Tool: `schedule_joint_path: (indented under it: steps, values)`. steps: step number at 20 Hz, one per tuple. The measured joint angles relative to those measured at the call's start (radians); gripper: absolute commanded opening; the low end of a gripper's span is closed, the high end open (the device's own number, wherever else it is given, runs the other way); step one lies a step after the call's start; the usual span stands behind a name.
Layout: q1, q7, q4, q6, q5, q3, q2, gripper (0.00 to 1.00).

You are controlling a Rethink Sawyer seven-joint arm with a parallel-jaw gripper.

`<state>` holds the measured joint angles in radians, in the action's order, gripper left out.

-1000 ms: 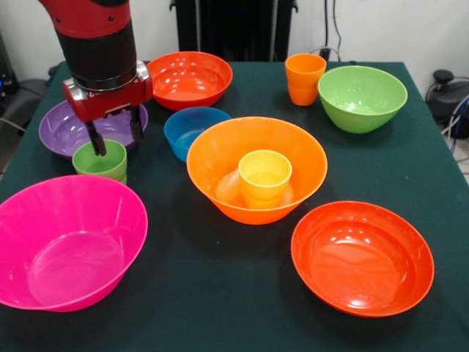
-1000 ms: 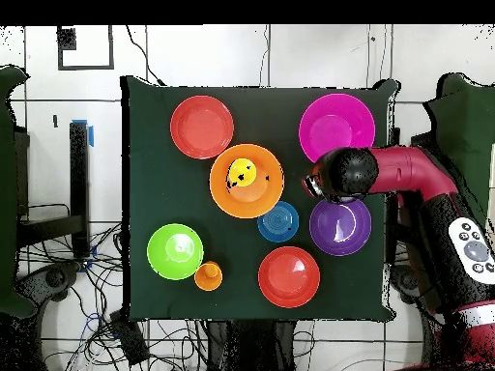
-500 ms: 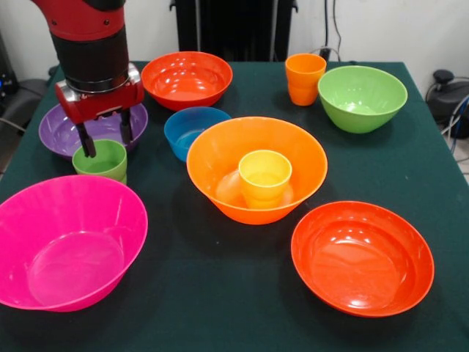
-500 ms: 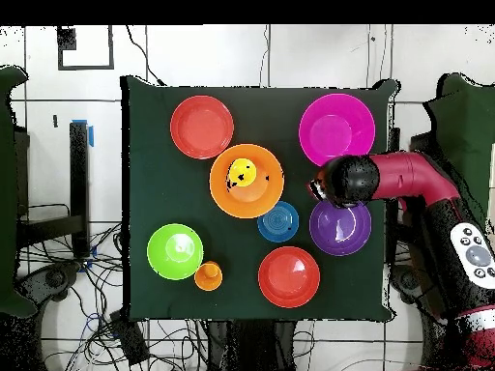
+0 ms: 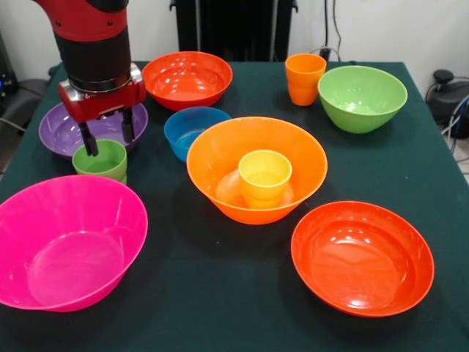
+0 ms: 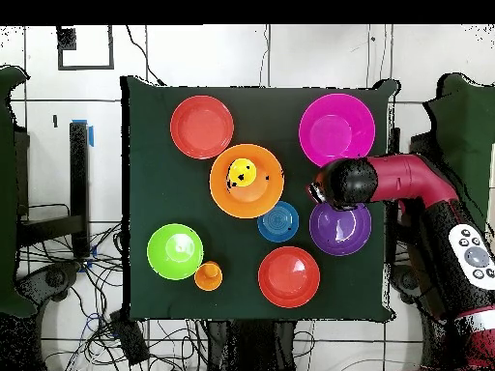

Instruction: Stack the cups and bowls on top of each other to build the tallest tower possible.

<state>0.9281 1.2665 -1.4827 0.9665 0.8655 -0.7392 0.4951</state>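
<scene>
Nearest the camera in the front view sit the pink bowl and a red-orange bowl; the pink one lies just in front of the gripper, on the side away from the robot's base. Behind them the light orange bowl holds the yellow cup upright inside it; this start of the tower stands well to the side of the gripper, past open green table.

The green cup stands upright directly beneath the gripper, its axis vertical. The two fingers are spread apart and grasp nothing; one hangs over the cup's opening, the other just outside its rim, so the cup's wall sits between and just below them. A straight descent looks like what the next move calls for.

Room is tight: the purple bowl is just behind the cup, and the blue bowl is near on the tower side. Farther off are the second red-orange bowl, the orange cup and the lime green bowl.
</scene>
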Motion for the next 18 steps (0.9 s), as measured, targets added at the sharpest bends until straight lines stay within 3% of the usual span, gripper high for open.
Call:
schedule_joint_path:
  steps: [18]
  values:
    - [0.003, 0.000, -0.027, -0.031, 0.006, 0.000, -0.001, 1.00]
